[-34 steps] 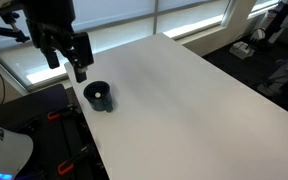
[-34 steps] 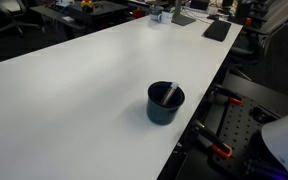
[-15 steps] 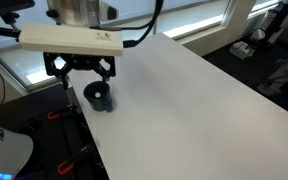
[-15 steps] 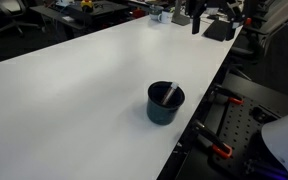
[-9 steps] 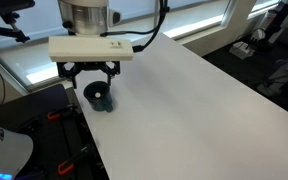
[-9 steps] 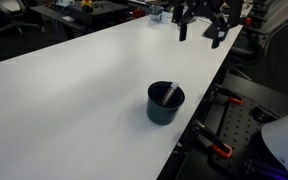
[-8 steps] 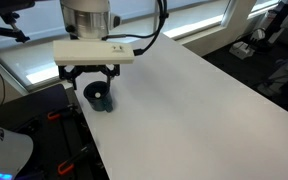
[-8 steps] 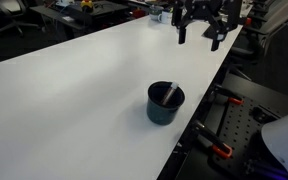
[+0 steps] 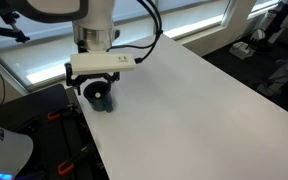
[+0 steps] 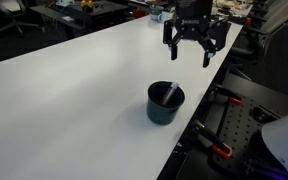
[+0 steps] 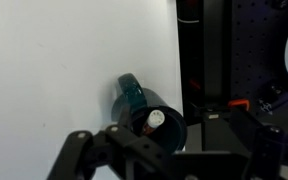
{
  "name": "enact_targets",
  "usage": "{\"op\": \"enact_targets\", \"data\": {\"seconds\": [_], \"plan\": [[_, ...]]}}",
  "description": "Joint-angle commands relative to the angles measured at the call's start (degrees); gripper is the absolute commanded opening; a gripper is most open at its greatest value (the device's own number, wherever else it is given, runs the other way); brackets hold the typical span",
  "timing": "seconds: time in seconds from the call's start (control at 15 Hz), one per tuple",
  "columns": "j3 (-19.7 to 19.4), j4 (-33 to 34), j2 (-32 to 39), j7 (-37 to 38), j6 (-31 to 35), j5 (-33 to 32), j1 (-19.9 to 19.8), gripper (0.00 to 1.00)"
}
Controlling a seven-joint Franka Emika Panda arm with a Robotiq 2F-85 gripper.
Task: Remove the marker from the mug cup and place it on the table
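Observation:
The dark mug cup (image 9: 102, 99) stands near the edge of the white table (image 9: 184, 100). It also shows in the other exterior view (image 10: 165, 104) and in the wrist view (image 11: 142, 108), handle pointing away from the edge. The marker (image 10: 170, 94) leans inside the mug, its light cap end up (image 11: 156, 119). My gripper (image 10: 188, 48) hangs above the mug with its fingers spread apart and nothing between them. In the wrist view the fingers (image 11: 174, 160) frame the mug from below. In an exterior view the gripper (image 9: 94, 86) partly hides the mug.
The table edge (image 11: 178, 60) runs right beside the mug. Past it is a black frame with orange clamps (image 10: 220, 150). A dark flat object (image 10: 216, 30) and small items lie at the far end of the table (image 10: 74, 80).
My gripper has come down and moved in over the mug. The mug and marker have not moved.

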Motion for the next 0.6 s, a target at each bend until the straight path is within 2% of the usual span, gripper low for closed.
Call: {"op": "enact_targets", "data": {"seconds": [0.0,0.53], "plan": [[3.16,0.09,2.95,-0.82,3.94,1.05,-0.26,1.0],[7.37,0.11,6.94,-0.02,7.35,0.65,-0.47,1.0]]}}
